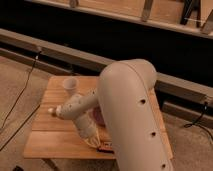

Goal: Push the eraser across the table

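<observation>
Eraser [106, 147] lying flat near front edge of tabletop [45, 142], only a dark end with a reddish stripe showing; rest hidden behind the big cream arm [131, 110]. Gripper [94, 142] low over the wood, just beside the eraser's left end, possibly touching; contact not clear. Opening of the gripper: cannot tell.

Handling, as judged: small, light, stiff block, rubbery underside likely to grip bare wood, so apt to drag or pivot rather than glide. No lifting needed. Best contact low on a long side face, near its middle, to keep it from spinning. Little room at front edge, so push away from it.

Also on tabletop: white cup [70, 86] at back left, purple bowl [96, 116] mostly hidden by the arm.
</observation>
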`<state>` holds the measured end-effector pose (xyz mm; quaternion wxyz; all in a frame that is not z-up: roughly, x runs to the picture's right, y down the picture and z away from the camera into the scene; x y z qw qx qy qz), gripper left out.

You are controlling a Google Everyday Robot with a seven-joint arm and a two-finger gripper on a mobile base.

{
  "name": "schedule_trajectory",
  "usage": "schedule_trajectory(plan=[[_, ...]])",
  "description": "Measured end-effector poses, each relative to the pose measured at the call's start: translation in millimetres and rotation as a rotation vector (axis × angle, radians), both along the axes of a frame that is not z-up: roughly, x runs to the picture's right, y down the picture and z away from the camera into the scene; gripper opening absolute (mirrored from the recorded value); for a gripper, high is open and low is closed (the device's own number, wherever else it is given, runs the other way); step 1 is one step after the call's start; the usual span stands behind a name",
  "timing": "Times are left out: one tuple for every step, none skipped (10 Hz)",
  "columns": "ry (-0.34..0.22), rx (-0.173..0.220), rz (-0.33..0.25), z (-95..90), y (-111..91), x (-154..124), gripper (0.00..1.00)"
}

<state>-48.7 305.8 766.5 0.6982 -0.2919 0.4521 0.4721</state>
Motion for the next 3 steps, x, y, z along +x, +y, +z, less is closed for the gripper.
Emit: schedule_trajectory(plan=[[0.010,-0.005,0.000,-0.9,0.7,3.4,0.00],[0.015,-0.007,-0.001,-1.2,1.2,4.9,0.00],[0.026,-0.010,-0.001,-1.8,1.8,9.1,0.00]])
